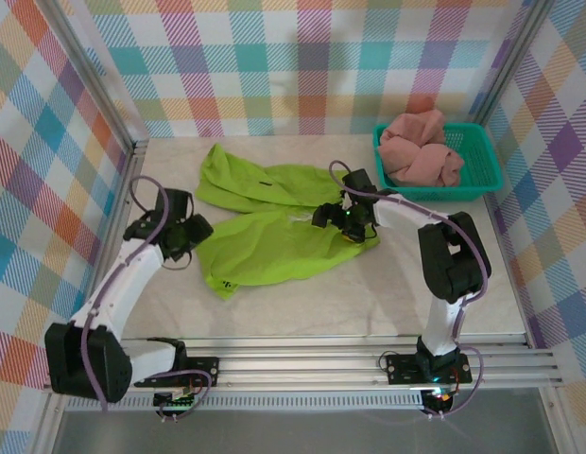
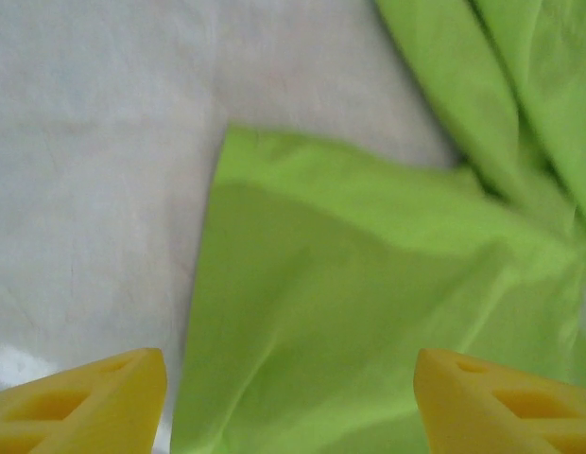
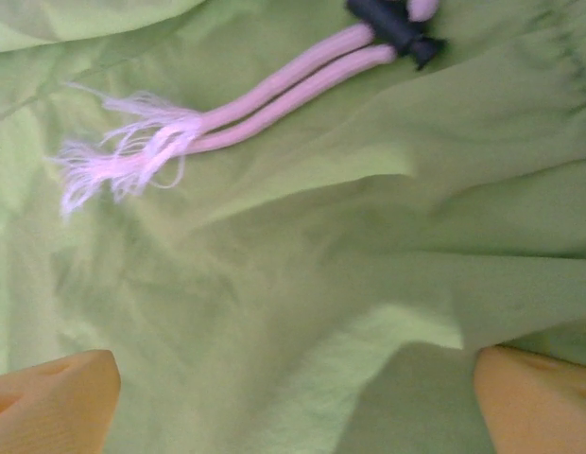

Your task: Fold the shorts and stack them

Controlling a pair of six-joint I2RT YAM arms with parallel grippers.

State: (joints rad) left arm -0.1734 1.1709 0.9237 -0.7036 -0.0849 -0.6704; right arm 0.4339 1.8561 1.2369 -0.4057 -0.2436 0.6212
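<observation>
Starting on the left: the left claw (image 1: 195,238) sits well above the pale bench (image 1: 397,293), right at the hem edge of the lime green soft fabric shorts (image 1: 274,244). From overhead its dark fingers blur together and are hard to read. The wrist camera settles it: the left claw (image 2: 291,407) has its yellow fingers (image 2: 85,402) spread wide, both cut off by the bottom edge. A corner of green cloth and a strip of bare bench lie between them, and nothing is gripped.

Into the middle now: the green shorts lie spread on the bench, long axis running left to right. Two legs fan out leftward, one angling to the far side and one to the near side. The waist end points right, partly hidden under the right claw (image 1: 350,219).

On its wrist view the right claw (image 3: 293,402) stands apart too, with its orange-yellow fingers (image 3: 47,402) cropped at the bottom corners. Rumpled green fabric runs across the gap, and whether the tips press into it, I cannot tell. Above, the pink drawstring cords (image 3: 284,80) trail frayed ends to the left and run up to a black toggle (image 3: 392,24) clipped by the top edge, all in soft focus.

Far right, back corner: the teal plastic mesh basket (image 1: 487,180) holds the dusty salmon pink fabric shorts (image 1: 421,147). They are bundled so tightly that no waist, leg or axis can be picked out.
</observation>
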